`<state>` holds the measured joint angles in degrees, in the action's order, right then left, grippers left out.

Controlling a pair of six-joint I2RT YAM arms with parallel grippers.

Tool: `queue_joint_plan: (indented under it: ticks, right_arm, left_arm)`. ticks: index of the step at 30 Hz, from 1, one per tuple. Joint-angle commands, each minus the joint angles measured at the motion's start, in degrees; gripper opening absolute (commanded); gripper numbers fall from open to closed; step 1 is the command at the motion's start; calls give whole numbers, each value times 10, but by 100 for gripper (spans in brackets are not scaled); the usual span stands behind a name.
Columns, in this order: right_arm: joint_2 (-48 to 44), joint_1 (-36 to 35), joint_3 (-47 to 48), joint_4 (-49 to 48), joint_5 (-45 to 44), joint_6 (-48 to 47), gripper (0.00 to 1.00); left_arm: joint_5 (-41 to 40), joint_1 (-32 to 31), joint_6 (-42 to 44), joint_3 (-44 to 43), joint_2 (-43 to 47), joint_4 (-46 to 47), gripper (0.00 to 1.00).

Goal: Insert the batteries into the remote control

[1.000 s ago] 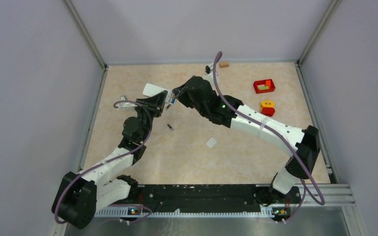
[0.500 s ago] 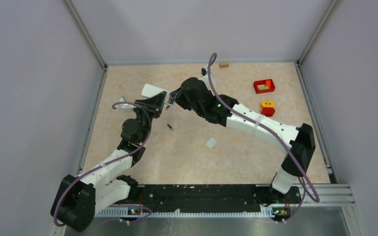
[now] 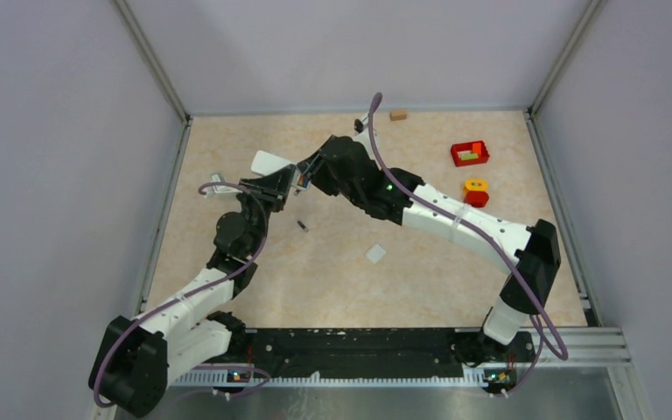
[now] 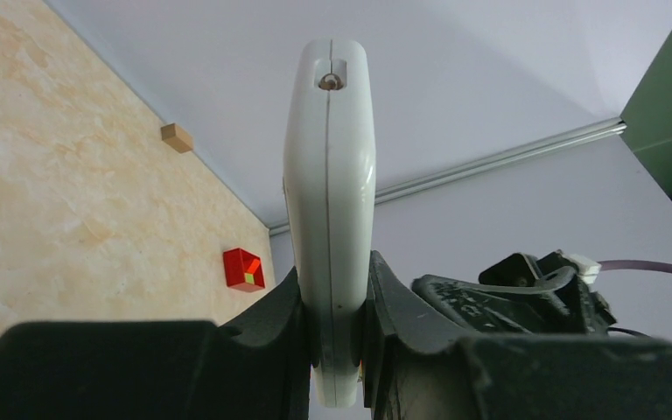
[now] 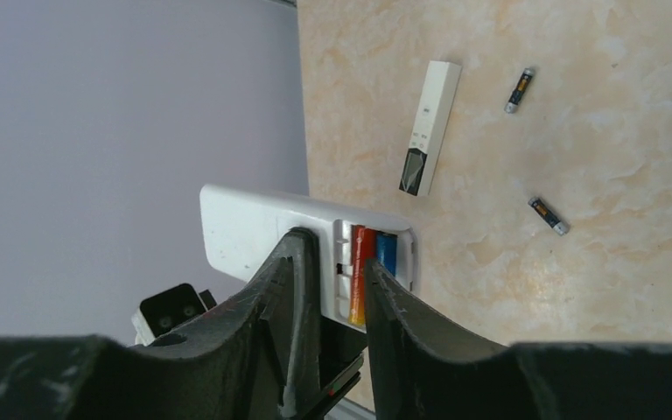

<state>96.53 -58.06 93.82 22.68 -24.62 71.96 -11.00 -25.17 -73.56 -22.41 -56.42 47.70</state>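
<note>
Batteries (image 5: 360, 262) in remote control (image 5: 254, 229), right-wrist only

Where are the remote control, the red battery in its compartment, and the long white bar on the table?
remote control (image 4: 330, 201): left wrist view, on its narrow side edge.
red battery (image 5: 360, 262): right wrist view, middle of its body.
long white bar (image 5: 435, 105): right wrist view, on its plain white half.

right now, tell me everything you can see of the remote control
The remote control is a white, plastic-looking oblong, held off the table, clamped edge-on in the left gripper. Its back compartment is uncovered, with red and blue batteries seated side by side. The right gripper straddles that compartment, fingers apart. A small recessed emitter sits at its tip.
</note>
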Motion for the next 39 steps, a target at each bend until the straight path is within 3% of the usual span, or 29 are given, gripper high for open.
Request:
queue_joint_plan:
  ticks: [1,7,12,15,20,26,32,35,39]
  right_arm:
    - [-41,1,-13,-39,36,-46,39]
    - [-119,22,-81,-1,59,-65,45]
    - [-187,45,-204,-12,101,-55,45]
    - [-214,56,-281,-52,146,-45,45]
    - [-286,57,-418,-174,186,-51,81]
    - [-399,57,-548,-365,199,-88,98]
    - [-419,58,-576,-439,205,-86,96]
    - [-406,58,-583,-505,230,-88,87]
    - [-392,58,-577,-512,244,-94,73]
  left_arm:
    - [-2,-1,19,-25,11,-20,0]
    - [35,5,85,-9,26,-29,0]
    - [155,2,230,-53,29,-120,0]
    - [214,1,245,-53,0,-115,0]
    - [326,-1,180,-52,-66,-67,0]
    - [396,-1,97,-65,-63,-88,0]
    - [458,-1,28,-80,-46,-95,0]
    - [479,-1,-3,-84,-37,-90,0]
    - [496,-1,-24,-99,-26,-96,0]
